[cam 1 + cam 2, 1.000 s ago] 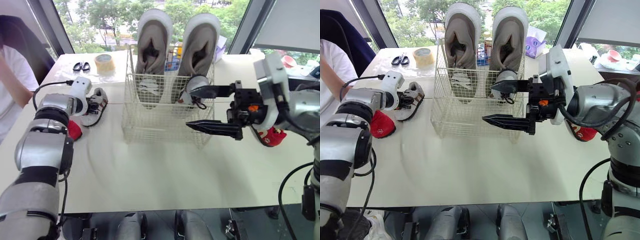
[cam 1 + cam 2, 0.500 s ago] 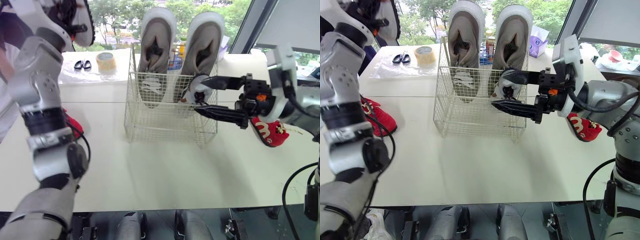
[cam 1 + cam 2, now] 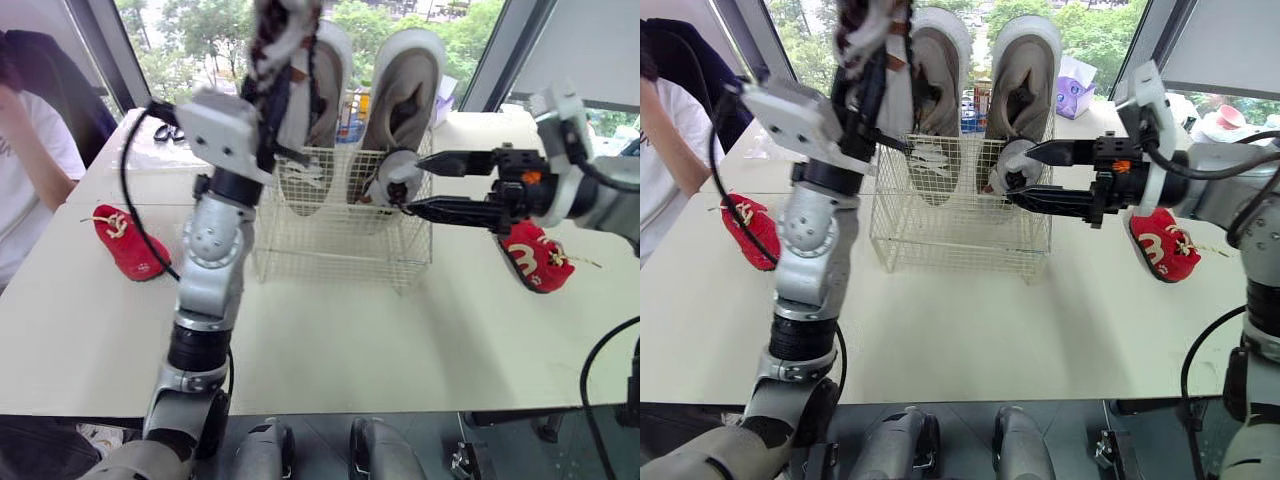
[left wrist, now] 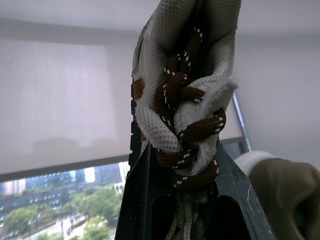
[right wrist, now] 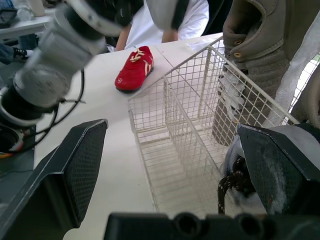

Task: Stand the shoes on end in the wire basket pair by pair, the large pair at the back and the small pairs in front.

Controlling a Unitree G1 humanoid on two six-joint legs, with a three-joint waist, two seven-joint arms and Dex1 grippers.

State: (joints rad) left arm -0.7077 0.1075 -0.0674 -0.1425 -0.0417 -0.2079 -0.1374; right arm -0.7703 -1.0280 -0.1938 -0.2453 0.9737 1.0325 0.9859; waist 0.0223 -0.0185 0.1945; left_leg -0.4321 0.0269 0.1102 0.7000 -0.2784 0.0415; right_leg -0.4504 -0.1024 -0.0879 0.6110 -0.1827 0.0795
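Your left gripper (image 4: 177,165) is clamped on a small grey shoe (image 4: 185,75), high over the left rim of the wire basket (image 3: 330,250), shoe tip cut off. Your right gripper (image 3: 412,184) gapes wide beside a white small shoe (image 3: 388,178) at the basket's right end; contact unclear. Basket front lies open

White wire basket (image 3: 330,250); taupe large shoes (image 3: 405,95), white soles (image 3: 405,32); red small shoes (image 3: 125,245); white mesh shoe (image 4: 165,100), brown white-flecked laces (image 4: 192,130)
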